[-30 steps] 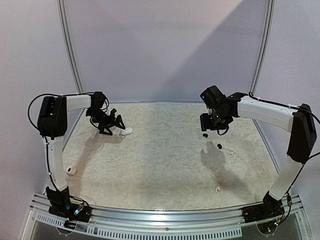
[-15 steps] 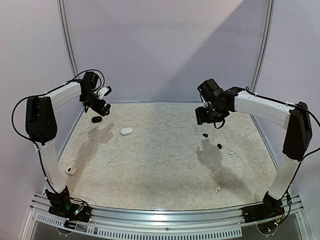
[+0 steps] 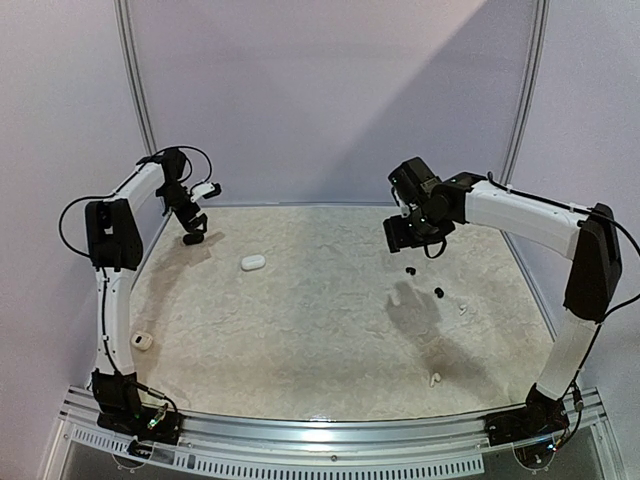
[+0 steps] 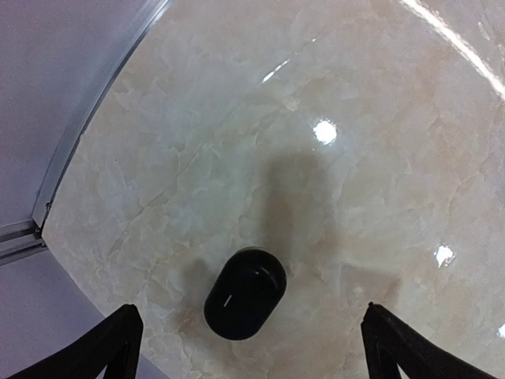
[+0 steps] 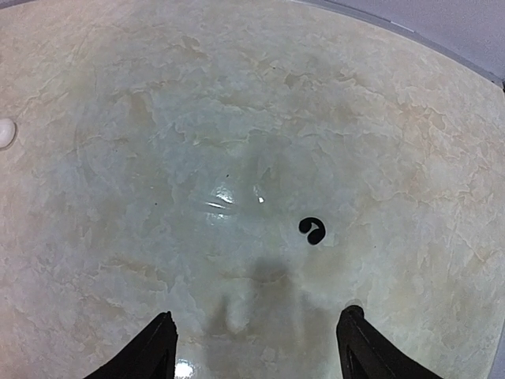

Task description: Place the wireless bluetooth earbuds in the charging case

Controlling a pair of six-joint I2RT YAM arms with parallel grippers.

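— Claws first: how do they stand?

— Both have their jaws apart and hold nothing. The left claw [image 3: 190, 215] is spread wide over the far-left corner of the pale marbled desk [image 3: 320, 340]. The right claw [image 5: 259, 314] hangs above the far right.

— What lies nearest the arms?

— Near right, a tiny white elongated plastic earbud [image 3: 435, 380] lies alone. Its long axis seems to run near-to-far, but it is too small to say which end leads. Near left, beside the left arm, sits a small white rounded charging case [image 3: 141, 341].

— Further in?

— A second white earbud [image 3: 462, 308] lies slanted. Just left of it is a black roundish earbud [image 3: 438, 292], and beyond that a farther black earbud [image 3: 409, 271], just in front of the right claw. The right wrist view shows one black bud, I cannot tell which, as a curled comma shape ahead of the fingertips.

— And the far side?

— A white pebble-shaped plastic case [image 3: 252, 263] lies with its long axis left-to-right, well apart from both claws. Farthest left, a black pebble-shaped plastic case [image 4: 245, 293] lies on the desk under the left claw, untouched. In the left wrist view its long axis tilts from lower left to upper right, with a short pale mark near the lower-left end. All four buds lie loose on the right, well apart from the cases.
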